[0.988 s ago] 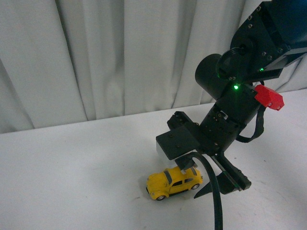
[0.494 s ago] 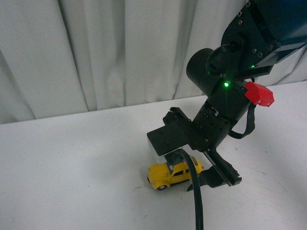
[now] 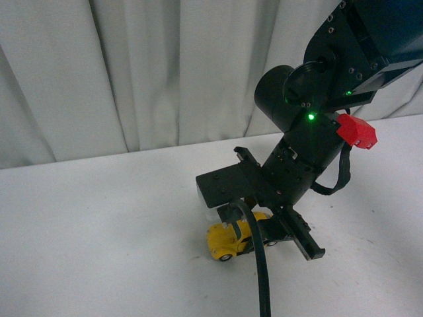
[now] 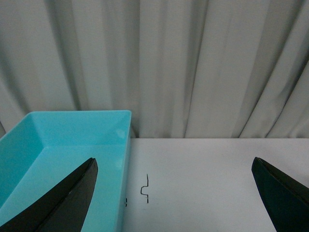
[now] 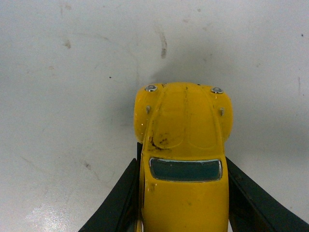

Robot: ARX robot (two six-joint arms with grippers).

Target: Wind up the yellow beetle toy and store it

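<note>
The yellow beetle toy (image 3: 227, 242) stands on its wheels on the white table (image 3: 99, 231), partly hidden under my right arm. My right gripper (image 3: 254, 232) is shut on it. In the right wrist view the toy (image 5: 183, 130) points away from the camera, its bonnet and dark windscreen showing. The black fingers (image 5: 120, 198) press against both of its sides, so my right gripper (image 5: 182, 162) holds it around the cabin. My left gripper (image 4: 174, 160) is open, with bare table between its fingers and nothing held.
A turquoise bin (image 4: 77, 112) sits beside the left gripper, close to the curtain. A small black mark (image 4: 145, 188) is on the table next to the bin. A grey curtain (image 3: 132, 66) closes off the back of the table.
My right gripper has come down and leftward over the toy, and its fingers have shut on the toy's sides. The toy has stayed in about the same place.
</note>
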